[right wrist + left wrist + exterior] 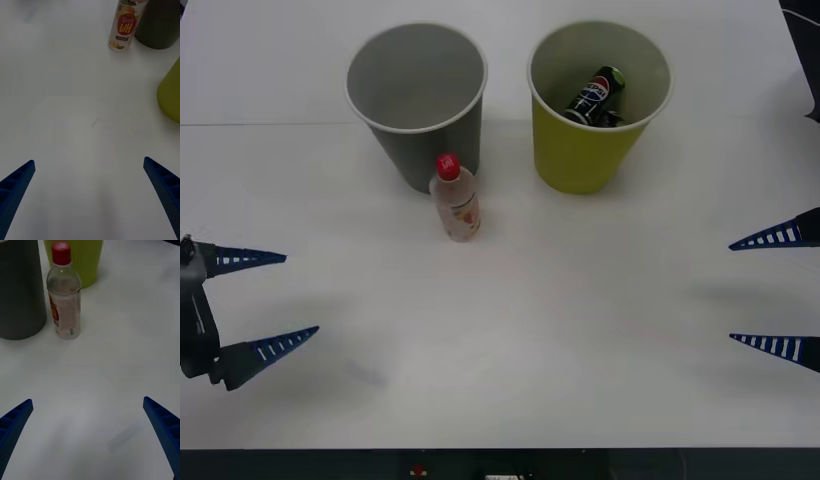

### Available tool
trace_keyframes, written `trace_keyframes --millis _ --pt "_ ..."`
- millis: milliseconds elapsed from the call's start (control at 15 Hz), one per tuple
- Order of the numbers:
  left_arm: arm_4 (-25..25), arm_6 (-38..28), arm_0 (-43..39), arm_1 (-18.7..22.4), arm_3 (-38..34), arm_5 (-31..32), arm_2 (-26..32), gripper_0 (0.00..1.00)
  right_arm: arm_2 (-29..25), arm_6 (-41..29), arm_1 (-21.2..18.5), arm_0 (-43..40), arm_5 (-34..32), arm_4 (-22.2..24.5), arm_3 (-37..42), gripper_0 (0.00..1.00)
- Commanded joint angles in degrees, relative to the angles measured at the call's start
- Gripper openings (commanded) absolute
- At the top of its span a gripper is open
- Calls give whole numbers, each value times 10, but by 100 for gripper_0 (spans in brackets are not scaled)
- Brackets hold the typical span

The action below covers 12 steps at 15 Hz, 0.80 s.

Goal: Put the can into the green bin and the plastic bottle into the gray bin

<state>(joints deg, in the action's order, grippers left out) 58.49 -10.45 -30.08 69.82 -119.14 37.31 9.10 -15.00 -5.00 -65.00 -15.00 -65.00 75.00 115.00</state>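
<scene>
already the can (597,95) lies in the green bin (585,158).

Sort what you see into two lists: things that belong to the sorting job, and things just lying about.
Job:
can, already inside the green bin
bottle, upright on the table beside the gray bin
left gripper, open
right gripper, open

Lying about:
nothing but the white table
</scene>
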Motion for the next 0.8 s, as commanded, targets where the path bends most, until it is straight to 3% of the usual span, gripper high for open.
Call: trace_keyframes --millis 67,333,533,800 --pt "-80 7 -24 22 -12 -75 -40 100 0 0 0 0 0 0 0 100" --pt "-177 26 -24 35 -29 -168 -109 100 0 0 0 0 0 0 0 100" --pt "-261 98 -17 42 -46 -240 -164 100 0 0 0 0 0 0 0 100" --pt "-380 193 12 37 -45 -253 -234 100 0 0 0 0 0 0 0 100"
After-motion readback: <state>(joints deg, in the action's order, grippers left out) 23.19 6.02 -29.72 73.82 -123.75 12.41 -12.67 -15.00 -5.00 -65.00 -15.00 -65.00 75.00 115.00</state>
